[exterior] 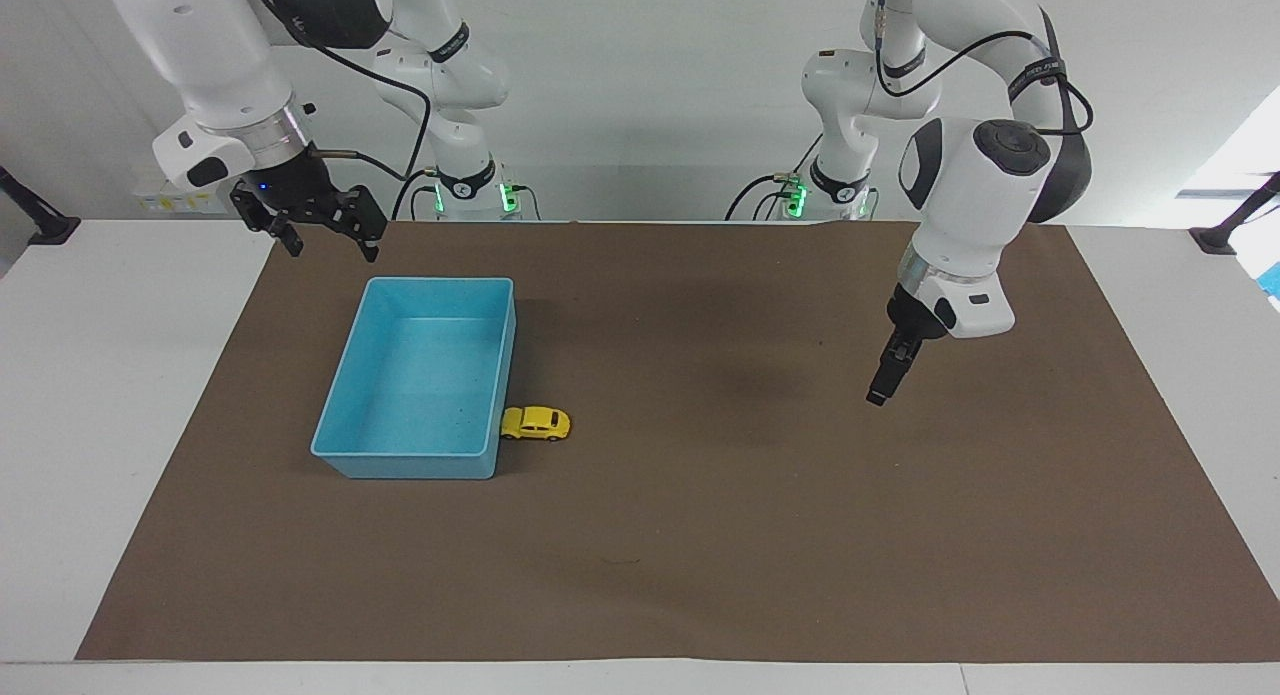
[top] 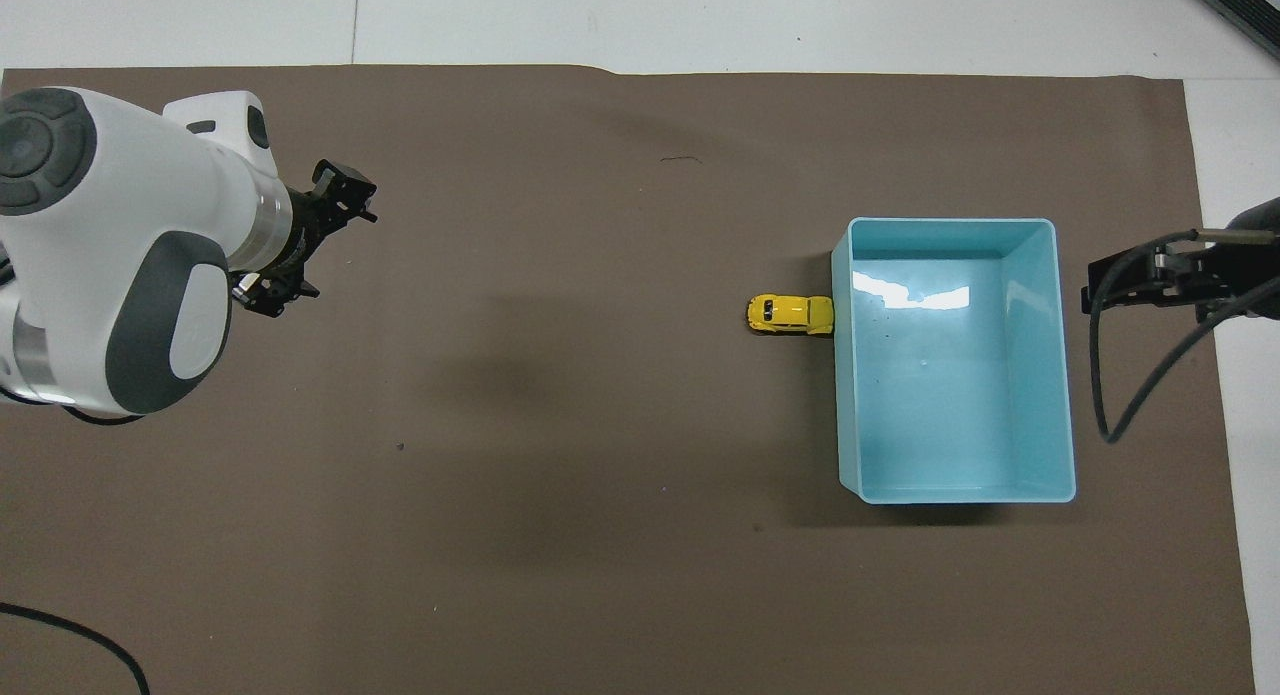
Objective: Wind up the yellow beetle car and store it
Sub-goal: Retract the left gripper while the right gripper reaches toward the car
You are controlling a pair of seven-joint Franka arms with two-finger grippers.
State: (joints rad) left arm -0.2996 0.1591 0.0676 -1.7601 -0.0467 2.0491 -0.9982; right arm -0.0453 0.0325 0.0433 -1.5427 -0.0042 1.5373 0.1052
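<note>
Surface: white table [exterior: 120, 395] with a broad brown mat [exterior: 700, 535] spread over it, plain white wall at the robots' end; everything in play sits on the mat.

Yellow beetle car [exterior: 536, 423]: on its wheels on the mat, one end touching the outer wall of the bin on the side toward the left arm's end of the table. It is outside the bin, not in it, so by my reading storing is not yet done.

Light blue bin [exterior: 345, 385]: open-topped and with nothing inside, toward the right arm's end of the table, its long walls running away from the robots. Placed there, it likely serves as the store for the car.

Left gripper [exterior: 880, 387]: up in the air over bare mat at the left arm's end, well apart from the car, pointing down at a slant. The overhead view shows its fingers [top: 345, 187] spread apart with nothing between them. Standing this far off, it is not placed for a grasp.

Right gripper [exterior: 322, 233]: hangs over the mat's edge just past the bin's long wall on the side away from the car, and waits. Fingers look parted and hold nothing; only a sliver of it shows in the overhead view, so that reading rests mainly on the facing view.

Next need, as a judgement: one gripper must come down over the small rounded car, which leaves little to clamp.
</note>
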